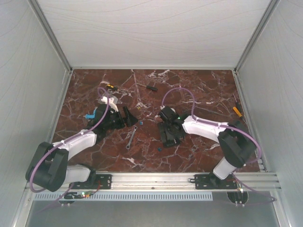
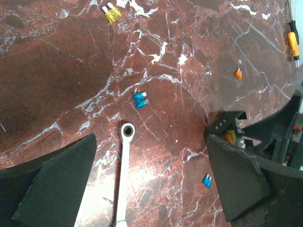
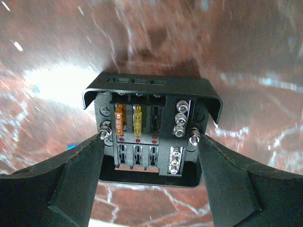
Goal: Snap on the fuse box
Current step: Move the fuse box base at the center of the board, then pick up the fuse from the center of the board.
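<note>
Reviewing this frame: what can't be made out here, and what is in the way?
Right wrist: whether the right gripper touches the fuse box; its fingers cover the contact points, and the table is blurred.
Top external: the box sits almost wholly under that gripper; its fuses are too small.
Left wrist: a finger of the left gripper hides most of the box; the bottom edge cuts off the wrench.

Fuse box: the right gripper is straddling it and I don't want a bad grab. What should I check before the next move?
1. Fuse box centred between the right gripper's jaws: ok.
2. Fingers pressing its sides: cannot tell.
3. Box top uncovered, fuses showing: ok.
4. Left gripper open, empty: ok.
5. Wrench lying apart from the box: ok.
</note>
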Robot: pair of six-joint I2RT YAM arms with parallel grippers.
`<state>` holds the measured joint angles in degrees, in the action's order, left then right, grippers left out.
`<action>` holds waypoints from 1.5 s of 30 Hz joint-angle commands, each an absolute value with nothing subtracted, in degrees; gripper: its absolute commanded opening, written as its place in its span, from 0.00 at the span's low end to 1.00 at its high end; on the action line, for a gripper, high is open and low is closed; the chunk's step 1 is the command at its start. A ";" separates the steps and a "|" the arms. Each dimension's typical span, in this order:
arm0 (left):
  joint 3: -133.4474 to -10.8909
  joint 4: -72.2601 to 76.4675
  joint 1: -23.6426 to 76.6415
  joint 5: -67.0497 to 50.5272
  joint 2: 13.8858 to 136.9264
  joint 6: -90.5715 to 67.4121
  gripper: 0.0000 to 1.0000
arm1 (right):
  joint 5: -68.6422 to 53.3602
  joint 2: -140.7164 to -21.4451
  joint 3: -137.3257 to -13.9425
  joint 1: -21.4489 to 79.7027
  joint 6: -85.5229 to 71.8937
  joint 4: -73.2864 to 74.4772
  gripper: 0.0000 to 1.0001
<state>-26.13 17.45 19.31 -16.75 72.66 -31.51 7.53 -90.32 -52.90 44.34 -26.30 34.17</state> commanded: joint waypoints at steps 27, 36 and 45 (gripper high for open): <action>-24.80 19.35 19.69 -16.56 66.98 -32.89 1.00 | -8.14 -88.96 -60.84 16.91 -16.85 19.10 0.75; -23.33 18.54 19.69 -13.32 66.00 -31.83 1.00 | -17.43 -100.28 -63.01 13.79 -16.52 13.04 0.62; -23.03 18.88 19.70 -13.17 65.53 -31.99 1.00 | -18.39 -104.00 -62.74 13.00 -16.39 13.59 0.61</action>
<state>-22.79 17.02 19.31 -13.65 66.81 -32.77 -16.71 -103.31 -61.58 13.82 -17.17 15.53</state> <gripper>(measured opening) 0.996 0.617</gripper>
